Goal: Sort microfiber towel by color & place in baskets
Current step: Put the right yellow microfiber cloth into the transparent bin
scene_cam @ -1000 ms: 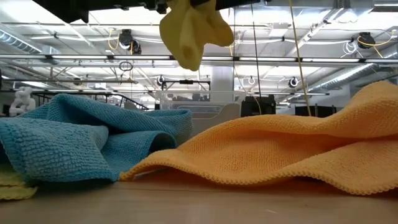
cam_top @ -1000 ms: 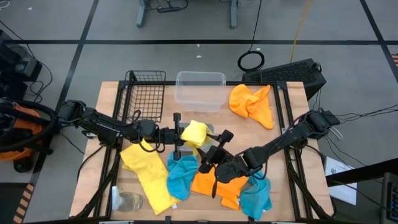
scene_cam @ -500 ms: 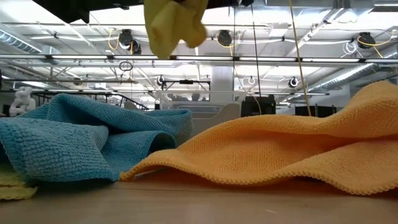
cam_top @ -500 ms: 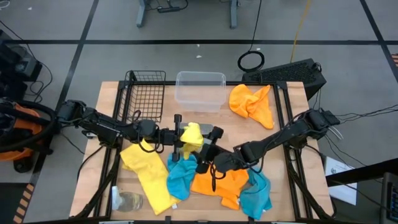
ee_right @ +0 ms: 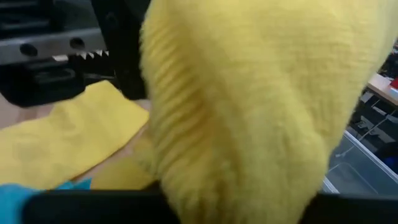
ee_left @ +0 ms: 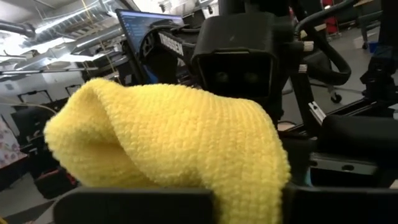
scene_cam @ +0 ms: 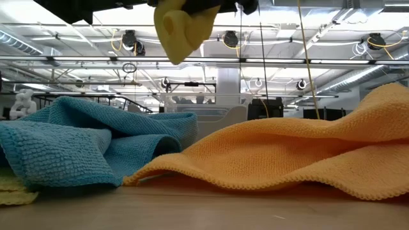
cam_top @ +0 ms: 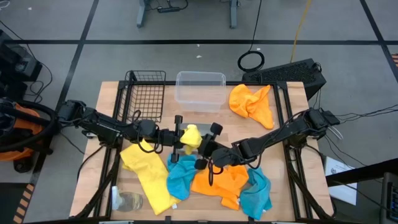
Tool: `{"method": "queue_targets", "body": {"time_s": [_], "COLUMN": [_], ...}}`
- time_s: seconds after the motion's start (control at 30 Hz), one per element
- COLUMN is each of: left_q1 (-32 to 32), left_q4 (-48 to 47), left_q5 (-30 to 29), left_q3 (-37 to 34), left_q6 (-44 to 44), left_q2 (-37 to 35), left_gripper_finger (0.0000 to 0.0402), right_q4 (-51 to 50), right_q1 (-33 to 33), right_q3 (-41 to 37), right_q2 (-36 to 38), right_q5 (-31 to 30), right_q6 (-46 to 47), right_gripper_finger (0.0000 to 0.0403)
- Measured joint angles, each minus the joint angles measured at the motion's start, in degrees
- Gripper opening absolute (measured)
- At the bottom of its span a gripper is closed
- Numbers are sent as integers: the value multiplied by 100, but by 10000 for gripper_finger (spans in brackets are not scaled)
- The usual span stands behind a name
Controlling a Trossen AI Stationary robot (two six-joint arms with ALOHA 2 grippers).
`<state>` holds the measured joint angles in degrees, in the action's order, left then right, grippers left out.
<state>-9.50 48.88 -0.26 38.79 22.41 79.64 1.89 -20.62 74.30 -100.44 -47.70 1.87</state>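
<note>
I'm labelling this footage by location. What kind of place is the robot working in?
Probably a robotics lab or industrial workshop: exposed ceiling ducts and hanging lights, a grey floor marked with dark lines, and a wooden table fitted with two arms.

No readable text, labels or numbers anywhere. The monitor [ee_left: 144, 31] behind the yellow towel [ee_left: 168, 143] in the left wrist view may show writing, but it's too small to make out.
</note>
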Motion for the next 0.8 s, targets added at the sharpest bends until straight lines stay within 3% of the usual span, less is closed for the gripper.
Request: {"method": "queue_targets", "body": {"time_s": [0.1,0.33,0.57,0.67,0.8], "left_q1": [-3,-4,-107,-198,-383], "left_q4": [-22,-434,-1597,-2167,-2458], "left_q5": [-124,-518,-682,-688,-688], "left_q3": [-2,-2,-9,-9,-9], "left_q6": [-176,-413,-410,-410,-470], "left_q2": [2,0,-388,-712,-1157], "left_gripper_finger": [29,147,272,302,312], "right_q4": [-115,-630,-1666,-1931,-2201], "right_q1": [-33,-108,-234,-322,-451], "right_q3": [0,-2,-2,-2,-2], "right_q2": [0,35,383,508,545], "right_q5": [-8,-132,-315,-314,-270], "right_q6": [-70,-20,410,396,181], "right_gripper_finger": [14,21,7,11,12]}}
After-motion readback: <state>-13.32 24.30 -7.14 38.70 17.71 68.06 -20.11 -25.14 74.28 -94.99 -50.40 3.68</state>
